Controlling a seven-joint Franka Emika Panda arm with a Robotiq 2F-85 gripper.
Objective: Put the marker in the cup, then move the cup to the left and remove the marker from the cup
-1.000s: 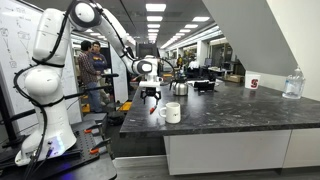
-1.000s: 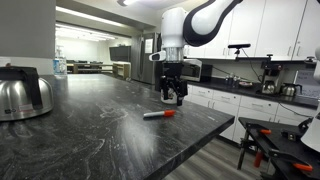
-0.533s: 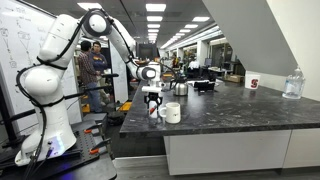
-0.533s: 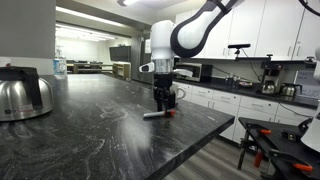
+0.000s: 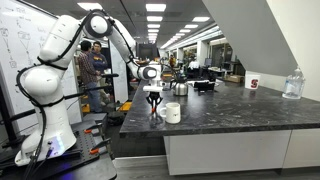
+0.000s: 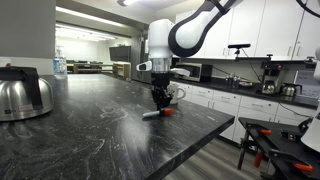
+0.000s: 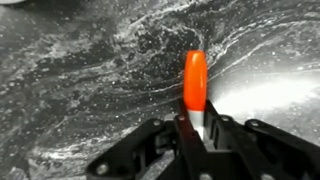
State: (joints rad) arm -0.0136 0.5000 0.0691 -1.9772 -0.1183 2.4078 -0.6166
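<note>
In the wrist view the pale end of the marker (image 7: pixel 195 85) runs down between the fingers of the pincer (image 7: pixel 200 130) and is lost there; whether they pinch it cannot be told. The bottom edge cuts off the pincer's body. In an exterior view the left edge cuts the kettle (image 6: pixel 22 95).

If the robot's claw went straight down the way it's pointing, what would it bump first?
Most likely the marker. The gripper points straight down at it, and the wrist view shows it between the fingers. The dark counter lies just beneath.
</note>
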